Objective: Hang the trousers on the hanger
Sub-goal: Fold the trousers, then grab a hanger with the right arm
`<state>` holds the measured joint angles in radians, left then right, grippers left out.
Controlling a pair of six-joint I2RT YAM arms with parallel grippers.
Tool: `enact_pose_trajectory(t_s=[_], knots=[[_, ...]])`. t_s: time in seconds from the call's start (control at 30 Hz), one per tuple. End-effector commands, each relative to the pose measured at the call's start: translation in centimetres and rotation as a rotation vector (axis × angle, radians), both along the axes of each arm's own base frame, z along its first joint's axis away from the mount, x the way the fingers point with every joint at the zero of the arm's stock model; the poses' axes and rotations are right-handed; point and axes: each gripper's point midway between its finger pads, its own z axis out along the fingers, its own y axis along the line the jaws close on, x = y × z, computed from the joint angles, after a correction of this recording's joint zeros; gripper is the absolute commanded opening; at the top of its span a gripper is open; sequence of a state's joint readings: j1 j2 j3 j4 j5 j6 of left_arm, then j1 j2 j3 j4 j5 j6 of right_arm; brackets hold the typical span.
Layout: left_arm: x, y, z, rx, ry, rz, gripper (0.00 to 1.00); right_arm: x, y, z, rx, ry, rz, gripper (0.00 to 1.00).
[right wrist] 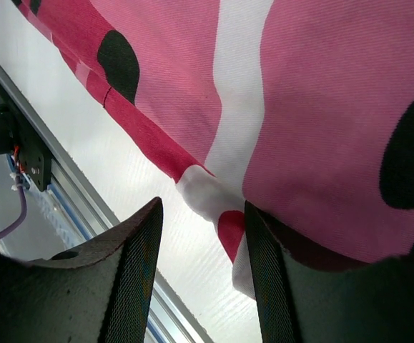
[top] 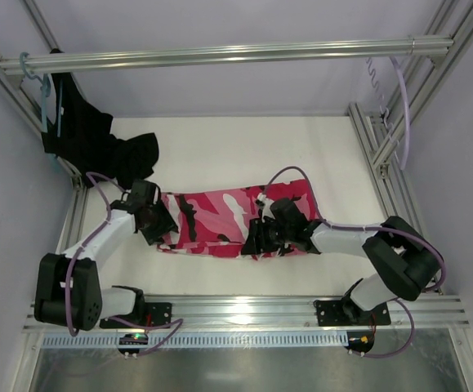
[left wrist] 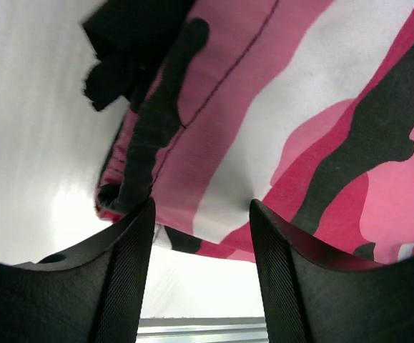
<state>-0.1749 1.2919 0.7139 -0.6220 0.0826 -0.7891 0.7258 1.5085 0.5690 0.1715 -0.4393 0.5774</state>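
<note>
Left claw (left wrist: 201, 206) and right claw (right wrist: 202, 206) — both spread — sit at the trousers (top: 220, 216) edge.

I've got the camouflage trousers (top: 220, 222) lying on the white surface (top: 220, 155), bunched into a long band running left to right, pink, crimson, white and black. The thin pale lilac hanger (top: 405, 110) seems to hang off the rail (top: 220, 54) at far right, well apart.

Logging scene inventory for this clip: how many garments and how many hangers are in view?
Garments: 2 (camouflage trousers, black garment)
Hangers: 2 (pale hanger, teal-blue hanger)
Total: 4
</note>
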Motion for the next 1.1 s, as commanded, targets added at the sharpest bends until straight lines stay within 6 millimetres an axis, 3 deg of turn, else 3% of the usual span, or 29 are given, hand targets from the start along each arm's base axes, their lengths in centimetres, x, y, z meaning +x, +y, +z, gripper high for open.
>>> enact_pose_trajectory(t_s=[0.0,0.07,0.1,0.17,0.2,0.23,0.27,0.3,0.33,0.37,0.4,0.47,0.5,0.57,0.6,0.67,0.8,0.83,0.93,1.0,1.07], knots=[[1.5,2.7,2.5,0.121,-0.102,0.041,0.57,1.1,-0.8,1.7,-0.061,-0.052,-0.042,0.53],[3.0,2.9,6.7,0.137,-0.205,0.016,0.61,1.7,-1.2,5.4,-0.053,-0.121,-0.060,0.53],[3.3,3.1,8.1,0.158,-0.241,-0.019,0.63,3.3,-1.1,8.6,-0.044,-0.195,-0.100,0.53],[4.3,2.9,12.5,0.152,-0.347,-0.037,0.68,3.2,-2.7,12.5,-0.078,-0.258,-0.122,0.55],[4.4,2.7,13.5,0.148,-0.376,-0.059,0.70,4.6,-2.9,16.8,-0.061,-0.344,-0.173,0.57],[4.6,2.4,14.8,0.133,-0.407,-0.071,0.74,4.4,-4.4,17.8,-0.118,-0.349,-0.198,0.61],[4.8,1.8,16.3,0.101,-0.450,-0.089,0.75,4.6,-5.4,20.3,-0.125,-0.417,-0.214,0.64],[4.9,0.8,17.2,0.052,-0.473,-0.123,0.77,6.3,-7.2,24.5,-0.149,-0.527,-0.326,0.66],[4.9,0.2,17.8,0.028,-0.493,-0.159,0.96,6.2,-9.1,25.4,-0.219,-0.544,-0.371,0.69],[4.8,-1.2,18.7,-0.040,-0.515,-0.211,1.00,6.6,-10.6,27.2,-0.250,-0.588,-0.426,0.76],[4.8,-1.9,19.5,-0.072,-0.544,-0.241,1.00,7.0,-12.8,30.5,-0.282,-0.671,-0.490,0.80],[4.7,-3.5,20.4,-0.152,-0.590,-0.303,1.00,8.3,-17.0,33.5,-0.382,-0.758,-0.651,0.86],[4.5,-4.9,20.7,-0.224,-0.616,-0.355,1.00,8.9,-19.4,36.1,-0.393,-0.794,-0.742,0.87],[4.3,-5.9,20.7,-0.287,-0.625,-0.394,1.00,9.4,-22.6,38.1,-0.451,-0.830,-0.820,0.89],[4.1,-6.7,20.6,-0.329,-0.629,-0.427,1.00,9.6,-25.6,39.9,-0.490,-0.852,-0.906,0.89],[4.1,-7.2,20.1,-0.354,-0.624,-0.453,1.00,9.4,-28.2,42.5,-0.525,-0.894,-0.989,0.89],[3.9,-7.7,19.1,-0.384,-0.623,-0.491,1.00,10.0,-32.0,43.9,-0.619,-0.912,-1.073,0.90],[3.8,-8.1,18.9,-0.410,-0.634,-0.514,1.00,10.5,-34.0,43.4,-0.670,-0.880,-1.122,0.90],[3.6,-8.3,18.8,-0.418,-0.665,-0.532,1.00,11.5,-35.6,42.2,-0.686,-0.830,-1.129,0.90],[3.3,-8.1,18.1,-0.391,-0.671,-0.556,1.00,12.7,-35.2,41.2,-0.669,-0.817,-1.088,0.90],[3.2,-7.8,17.7,-0.370,-0.663,-0.557,0.99,13.2,-36.1,40.5,-0.678,-0.803,-1.090,0.89]])
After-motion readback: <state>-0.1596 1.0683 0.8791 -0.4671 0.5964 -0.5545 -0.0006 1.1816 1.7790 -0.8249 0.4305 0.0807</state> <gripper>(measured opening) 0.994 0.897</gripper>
